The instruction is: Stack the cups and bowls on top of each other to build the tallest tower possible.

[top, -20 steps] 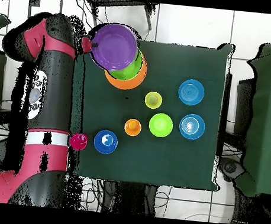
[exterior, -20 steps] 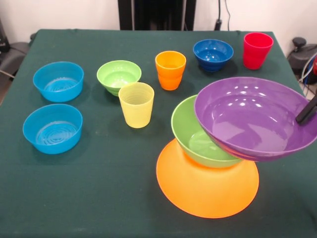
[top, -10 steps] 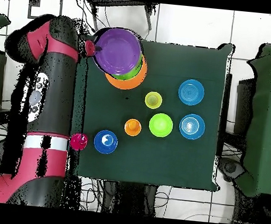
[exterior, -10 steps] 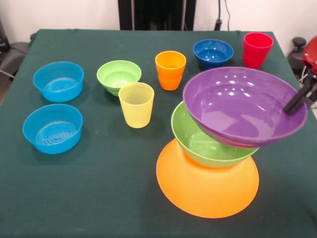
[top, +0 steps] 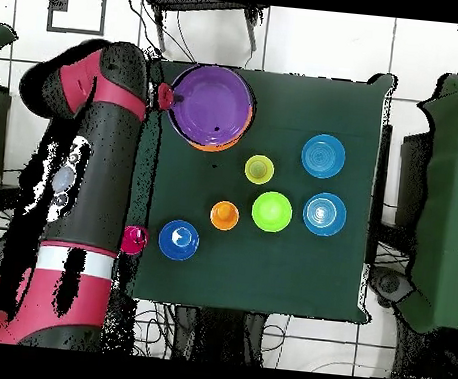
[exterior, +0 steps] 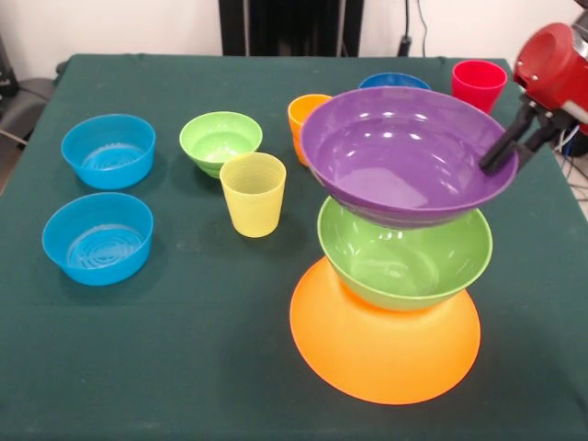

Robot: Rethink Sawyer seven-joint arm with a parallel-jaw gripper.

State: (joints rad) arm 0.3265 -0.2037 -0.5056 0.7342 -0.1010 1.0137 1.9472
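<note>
My gripper (exterior: 490,162) is shut on the right rim of the large purple bowl (exterior: 404,156) and holds it just above the large green bowl (exterior: 404,255). The green bowl sits on the upturned huge orange bowl (exterior: 386,349), the tower's base. In the overhead view the gripper (top: 172,97) is at the purple bowl's (top: 213,106) left edge. The yellow cup (exterior: 253,193), the orange cup (exterior: 301,110) and the red cup (exterior: 478,83) stand upright on the table. The purple bowl partly hides the orange cup and the dark blue bowl (exterior: 393,81).
A small green bowl (exterior: 220,140) and two light blue bowls (exterior: 108,150) (exterior: 97,237) stand on the left of the green table (exterior: 184,349). The red arm (top: 82,193) runs along the table's edge in the overhead view.
The purple bowl has risen and moved left in the front view, from tilted off the green bowl's right side to nearly level over it. The arm swung with it.
</note>
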